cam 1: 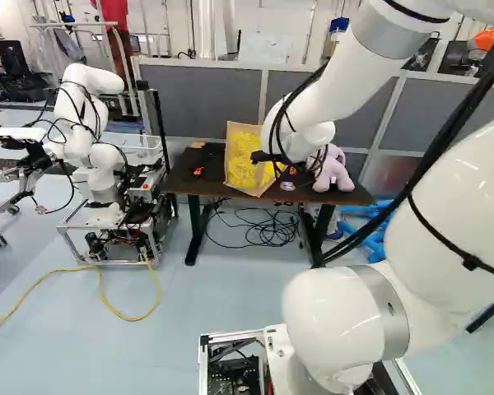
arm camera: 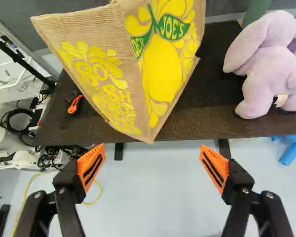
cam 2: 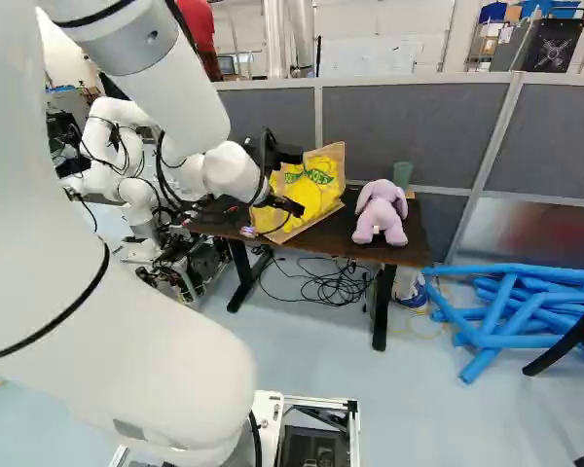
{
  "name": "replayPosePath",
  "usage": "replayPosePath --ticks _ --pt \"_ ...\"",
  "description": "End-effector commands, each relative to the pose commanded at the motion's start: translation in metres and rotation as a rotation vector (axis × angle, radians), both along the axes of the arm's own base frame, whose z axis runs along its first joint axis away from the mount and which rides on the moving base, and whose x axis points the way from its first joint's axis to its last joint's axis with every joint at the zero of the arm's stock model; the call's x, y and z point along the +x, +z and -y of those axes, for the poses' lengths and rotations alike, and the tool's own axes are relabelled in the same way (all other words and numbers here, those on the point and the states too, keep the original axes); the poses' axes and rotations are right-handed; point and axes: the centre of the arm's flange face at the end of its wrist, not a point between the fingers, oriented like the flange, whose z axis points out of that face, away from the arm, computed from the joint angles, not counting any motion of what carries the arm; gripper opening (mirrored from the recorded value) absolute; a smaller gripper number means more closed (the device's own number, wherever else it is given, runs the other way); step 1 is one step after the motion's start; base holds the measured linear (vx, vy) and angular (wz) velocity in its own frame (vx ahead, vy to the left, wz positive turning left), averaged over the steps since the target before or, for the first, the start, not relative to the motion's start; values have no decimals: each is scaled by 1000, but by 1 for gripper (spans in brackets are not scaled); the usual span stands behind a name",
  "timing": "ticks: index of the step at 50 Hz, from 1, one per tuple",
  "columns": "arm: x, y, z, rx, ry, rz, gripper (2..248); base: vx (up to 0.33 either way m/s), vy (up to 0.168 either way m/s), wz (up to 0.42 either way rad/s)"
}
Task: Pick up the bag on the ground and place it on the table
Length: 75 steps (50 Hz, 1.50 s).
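In the right base view my gripper (cam 2: pixel 290 205) is just in front of the tan and yellow bag (cam 2: pixel 317 187), over the dark table (cam 2: pixel 343 236). The wrist view shows the gripper (arm camera: pixel 152 164) wide open, with nothing between its orange pads. Ahead of the fingers, the bag (arm camera: pixel 101 81) rests on the table (arm camera: pixel 202 118), printed side showing, one lower corner reaching past the front edge. Neither finger touches it in that view. In the left base view the bag (cam 1: pixel 242 164) is partly hidden by my arm.
A purple plush toy (arm camera: pixel 266 64) sits on the table beside the bag, with an orange-handled tool (arm camera: pixel 75 104) on the other side. Cables (cam 2: pixel 326 282) lie beneath the table. Blue tubes (cam 2: pixel 511 302) are piled to its right. Another robot (cam 1: pixel 90 140) stands at the left.
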Motion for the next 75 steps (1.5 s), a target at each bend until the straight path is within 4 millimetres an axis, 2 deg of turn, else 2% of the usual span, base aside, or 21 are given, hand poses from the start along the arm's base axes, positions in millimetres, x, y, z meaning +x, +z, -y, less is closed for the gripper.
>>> replayPosePath --ticks 35,75 --pt "-55 -42 -6 -97 79 203 247 0 0 0" --pt "-98 -66 -9 -169 120 339 247 0 0 0"
